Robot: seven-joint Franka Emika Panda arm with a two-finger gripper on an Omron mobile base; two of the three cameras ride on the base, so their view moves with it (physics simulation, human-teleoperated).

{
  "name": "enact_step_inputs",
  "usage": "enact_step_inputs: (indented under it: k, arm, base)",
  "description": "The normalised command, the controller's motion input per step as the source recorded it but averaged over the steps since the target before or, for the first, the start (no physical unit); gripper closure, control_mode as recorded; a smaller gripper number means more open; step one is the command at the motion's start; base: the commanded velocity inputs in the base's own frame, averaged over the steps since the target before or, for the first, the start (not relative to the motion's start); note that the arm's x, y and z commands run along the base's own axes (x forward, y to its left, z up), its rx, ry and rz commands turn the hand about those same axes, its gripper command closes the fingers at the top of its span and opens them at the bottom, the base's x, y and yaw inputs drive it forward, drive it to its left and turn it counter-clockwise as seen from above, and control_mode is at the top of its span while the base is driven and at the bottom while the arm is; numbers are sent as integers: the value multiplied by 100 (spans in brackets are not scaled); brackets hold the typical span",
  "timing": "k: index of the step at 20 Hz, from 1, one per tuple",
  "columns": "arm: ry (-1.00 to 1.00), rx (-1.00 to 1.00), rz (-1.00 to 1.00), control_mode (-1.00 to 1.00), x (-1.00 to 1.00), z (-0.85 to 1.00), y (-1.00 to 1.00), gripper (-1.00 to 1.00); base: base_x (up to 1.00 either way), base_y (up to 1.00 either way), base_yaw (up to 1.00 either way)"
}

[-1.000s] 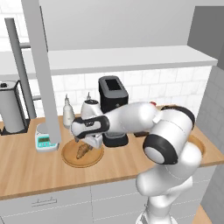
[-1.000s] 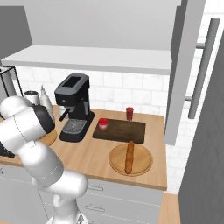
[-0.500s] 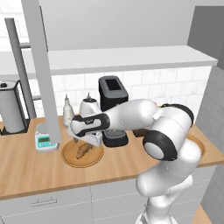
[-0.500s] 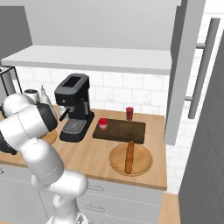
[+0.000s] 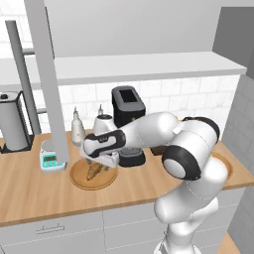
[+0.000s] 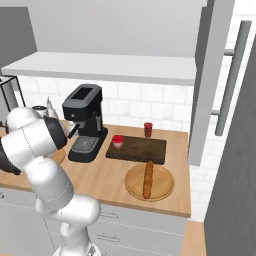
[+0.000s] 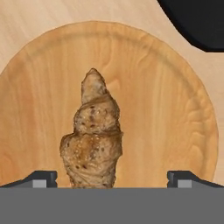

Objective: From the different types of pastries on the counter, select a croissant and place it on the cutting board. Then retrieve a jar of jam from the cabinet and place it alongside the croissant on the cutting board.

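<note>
Lowered since earlier frame: gripper [image 7: 112, 178] now close above croissant [image 7: 92, 135], fingers spread wide apart either side. Croissant lies mid-plate [image 7: 175, 109], near counter [image 5: 30, 188] front edge. Descend straight, keep croissant centred, close across narrow width, lift toward board [image 6: 137, 148].

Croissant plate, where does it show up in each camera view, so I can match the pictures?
Left base view: plate at lower centre-left, with the croissant on it.
Right base view: a sliver of plate at mid-left.
Hand view: plate across most of the picture.
Shared landmark: the black coffee machine beside the plate, probably the dark shape at the hand view's top right.
</note>
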Motion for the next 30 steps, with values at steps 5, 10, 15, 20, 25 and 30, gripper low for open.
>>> enact_step_inputs:
  k: [5,10,15,20,25,30]
  arm:
    - [-3,0,0,-100,-11,-18,-18,-100]
    - [-15,0,0,-100,-23,0,60,-100]
    - [-8,0,0,-100,35,1,22,-100]
    - [3,-1,0,-100,46,1,-36,-100]
    - [1,0,0,-100,1,-15,20,-100]
    - [11,0,0,-100,-1,-14,2,100]
  base:
    - [0,0,0]
    - [0,0,0]
    - [0,0,0]
    - [0,0,0]
    - [0,0,0]
    - [0,0,0]
